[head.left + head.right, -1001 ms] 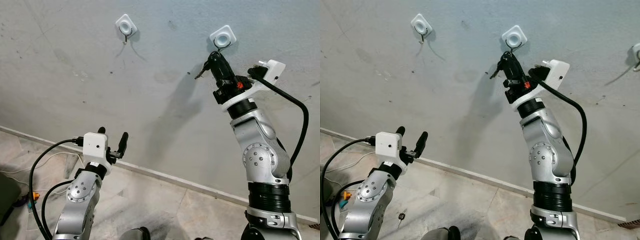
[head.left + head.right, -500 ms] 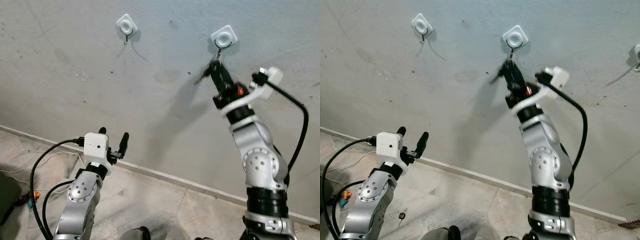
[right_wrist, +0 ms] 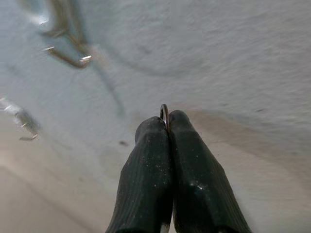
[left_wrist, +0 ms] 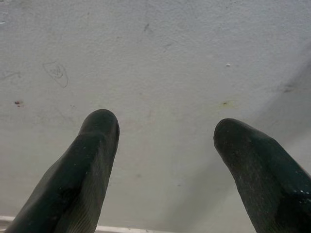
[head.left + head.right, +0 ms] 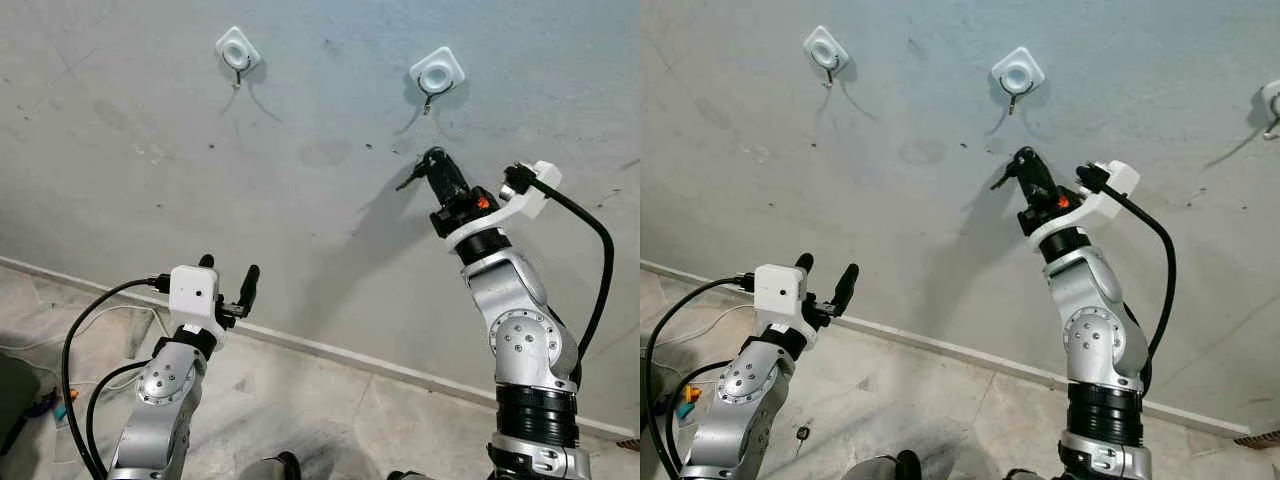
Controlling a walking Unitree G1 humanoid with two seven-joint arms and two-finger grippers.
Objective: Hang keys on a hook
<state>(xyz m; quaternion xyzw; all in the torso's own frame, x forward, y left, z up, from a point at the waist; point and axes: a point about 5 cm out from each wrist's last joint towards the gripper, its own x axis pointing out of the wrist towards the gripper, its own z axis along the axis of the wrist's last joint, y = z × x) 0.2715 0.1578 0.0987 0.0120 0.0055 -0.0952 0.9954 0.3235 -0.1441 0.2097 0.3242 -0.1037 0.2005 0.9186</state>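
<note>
Two white wall hooks are mounted on the grey wall, one on the left (image 5: 237, 48) and one on the right (image 5: 436, 74) with a small metal hook under it. My right gripper (image 5: 433, 160) is raised below the right hook, clear of it, and is shut on the keys. One key (image 5: 405, 181) sticks out to the left of its fingers. In the right wrist view the key ring (image 3: 164, 114) is pinched between the fingertips, and a blurred metal hook (image 3: 70, 57) lies further off. My left gripper (image 5: 228, 268) is held low and open, pointing at the bare wall (image 4: 165, 73).
A third white hook (image 5: 1271, 100) is on the wall at the far right. A white baseboard (image 5: 330, 350) runs along the foot of the wall above the tiled floor. Cables (image 5: 75, 340) trail at the lower left. A small dark object (image 5: 802, 433) lies on the floor.
My right gripper was up at the right hook and has dropped down and away from it, with the keys still in its grip. The left arm has held still. The camera has shifted slightly.
</note>
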